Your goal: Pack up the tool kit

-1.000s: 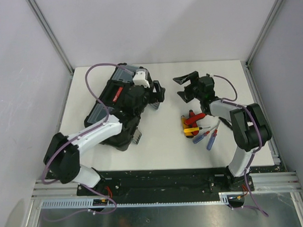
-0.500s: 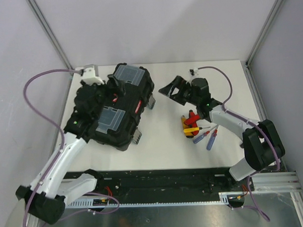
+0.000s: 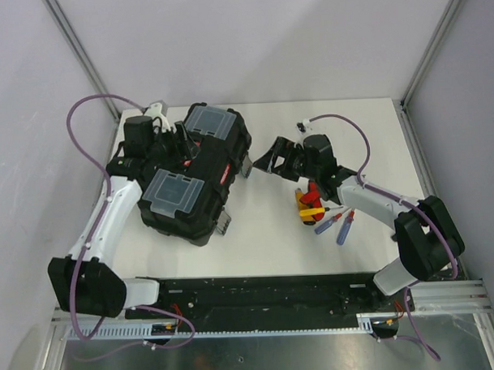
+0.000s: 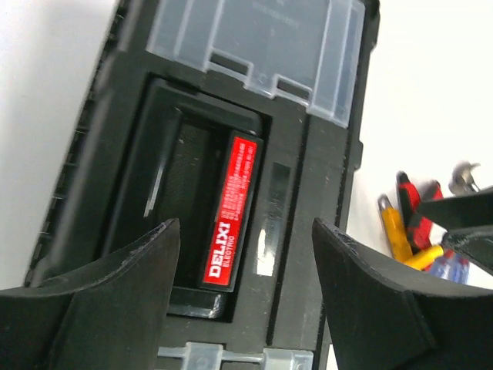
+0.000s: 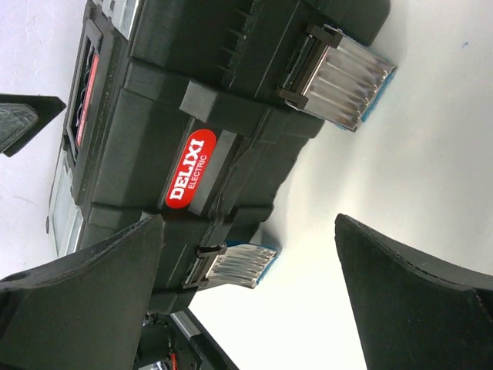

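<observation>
Top external view, packing of the tool kit. Shows the toolbox closed on the counter, left of centre, long axis running from 7 toward 1 o'clock, clear lid compartments uppermost. Screwdrivers heaped loose on the counter at 3 o'clock of the toolbox, well apart from it, none inside.

For the left gripper: swung within the last second from the 1 o'clock corner of the toolbox round to its 10 o'clock side, now poised over the red-marked handle. Left wrist view: fingers parted to either side of the handle recess, grasping nothing. Contact with the lid not discernible.

For the right gripper: advanced toward 9 o'clock over the same interval, off the space above the screwdrivers, now just beside the 3 o'clock face of the toolbox. Right wrist view: fingers spread very wide, empty, aimed at the side wall between two latches, both standing out from that wall and apparently undone.

Implication, offered as a judgement: attention of both arms turned to the box and not the tools, hence an opening or steadying step. Raising the lid probably needed next. Packing proper not begun.
</observation>
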